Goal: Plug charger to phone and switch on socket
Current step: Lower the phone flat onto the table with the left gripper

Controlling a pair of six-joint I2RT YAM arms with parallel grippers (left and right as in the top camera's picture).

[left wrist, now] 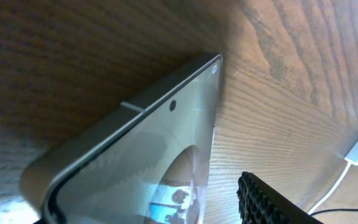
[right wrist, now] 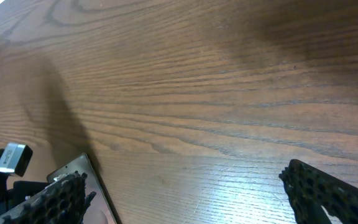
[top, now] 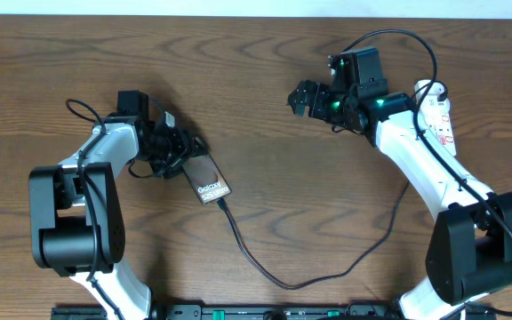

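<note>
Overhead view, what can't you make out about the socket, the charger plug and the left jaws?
Socket: overhead, right arm covers part; switch state hidden.
Charger plug: overhead, too small to judge seating in phone.
Left gripper: jaws blend into dark phone; wrist view cuts them off.

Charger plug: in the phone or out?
In, it seems: overhead, the charger ends right at the phone edge by the Galaxy lettering.

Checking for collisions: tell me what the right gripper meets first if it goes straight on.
Likely only bare table: the right gripper points across open wood. The phone lies off to one side of its line; depth is unclear.
</note>
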